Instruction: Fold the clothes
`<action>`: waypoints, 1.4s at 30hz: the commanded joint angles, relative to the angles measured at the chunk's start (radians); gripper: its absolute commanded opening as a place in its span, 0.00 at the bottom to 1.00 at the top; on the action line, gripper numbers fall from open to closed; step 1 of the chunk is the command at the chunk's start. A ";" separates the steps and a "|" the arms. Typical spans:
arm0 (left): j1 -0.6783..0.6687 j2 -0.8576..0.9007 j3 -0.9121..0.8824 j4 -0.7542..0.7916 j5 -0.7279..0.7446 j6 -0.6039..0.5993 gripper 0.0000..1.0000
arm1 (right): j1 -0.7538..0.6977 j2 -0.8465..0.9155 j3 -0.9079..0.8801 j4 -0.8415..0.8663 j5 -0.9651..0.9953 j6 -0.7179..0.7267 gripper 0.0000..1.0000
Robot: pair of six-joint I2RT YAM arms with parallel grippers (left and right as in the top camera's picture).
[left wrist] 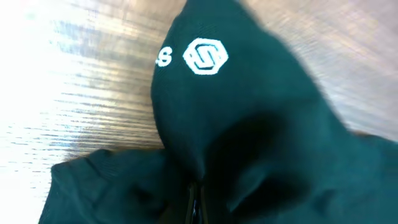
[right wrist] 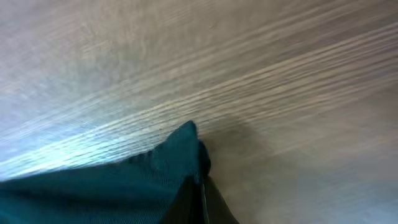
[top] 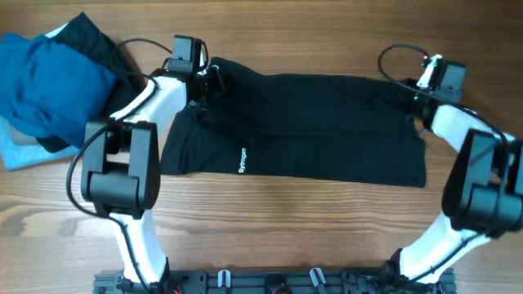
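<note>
The black garment (top: 302, 122) lies spread across the middle of the wooden table, with white lettering (top: 242, 160) near its front left. My left gripper (top: 208, 79) is shut on the garment's far left corner; the left wrist view shows a raised fold (left wrist: 249, 124) with the round white logo (left wrist: 206, 56) above the closed fingers (left wrist: 196, 205). My right gripper (top: 415, 96) is shut on the garment's far right corner; in the right wrist view the cloth's corner (right wrist: 180, 155) sits pinched in the fingers (right wrist: 202, 199) above bare wood.
A bright blue garment (top: 49, 77) lies piled at the far left on a light blue cloth (top: 20, 151), with another dark piece (top: 94, 41) behind it. Both arm bases stand at the front edge of the table.
</note>
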 commanded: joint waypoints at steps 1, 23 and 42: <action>0.006 -0.088 0.000 -0.031 0.006 -0.005 0.04 | -0.026 -0.122 0.003 -0.058 0.023 0.000 0.04; 0.192 -0.211 0.000 -0.406 0.292 -0.005 0.04 | -0.039 -0.257 0.003 -0.558 0.205 0.000 0.04; 0.249 -0.326 0.000 -0.596 0.542 0.269 0.04 | -0.039 -0.257 0.003 -0.725 0.250 0.002 0.04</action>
